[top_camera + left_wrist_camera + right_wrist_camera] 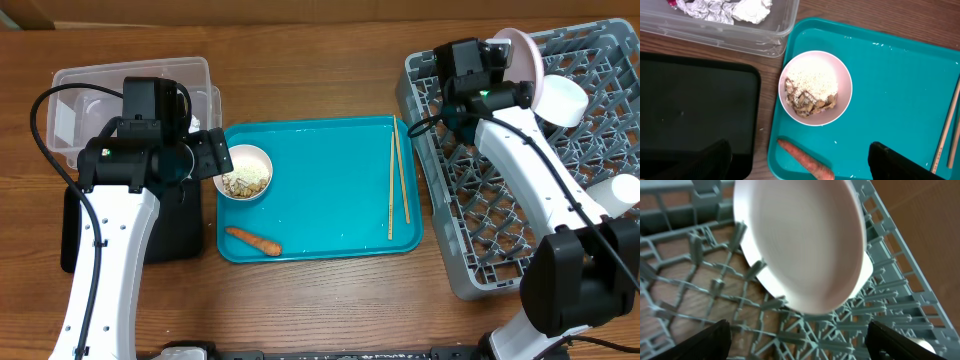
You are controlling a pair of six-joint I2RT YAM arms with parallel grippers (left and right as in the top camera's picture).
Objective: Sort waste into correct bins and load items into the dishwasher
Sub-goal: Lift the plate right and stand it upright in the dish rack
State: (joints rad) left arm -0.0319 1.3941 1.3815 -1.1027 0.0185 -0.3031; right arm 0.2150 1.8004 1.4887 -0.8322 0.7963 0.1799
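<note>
Two arms work over a wooden surface (320,310) whose biggest object, the grey dish rack (470,230), fills the right of the overhead view. Centre frame lies the teal serving tray (320,200), which holds what is left to sort. The clear plastic tub (80,90) sits at upper left, and the black tray (695,115) just below it, both close to the teal tray's left edge so waste needs only a short carry.

The white plate (805,245) stands on edge at the rack's upper corner, propped between pegs so it stays upright on its own. The right end effector (800,335) sits just before it, fingers spread wide and clear of the rim, gripping nothing. A white cup (562,100) lies in the rack beside the plate.

The small white bowl (815,87) rests at the tray's left side with beige food scraps (810,102) inside; it probably needs emptying before it can be racked. The left end effector (800,152) hovers above it, wide open and empty.

The chopsticks (397,185) lie side by side along the tray's right edge, nearest the rack. The carrot piece (253,240) lies at the tray's lower left, unsorted. A crumpled shiny wrapper (707,7) and a white tissue (752,9) are already in the tub
</note>
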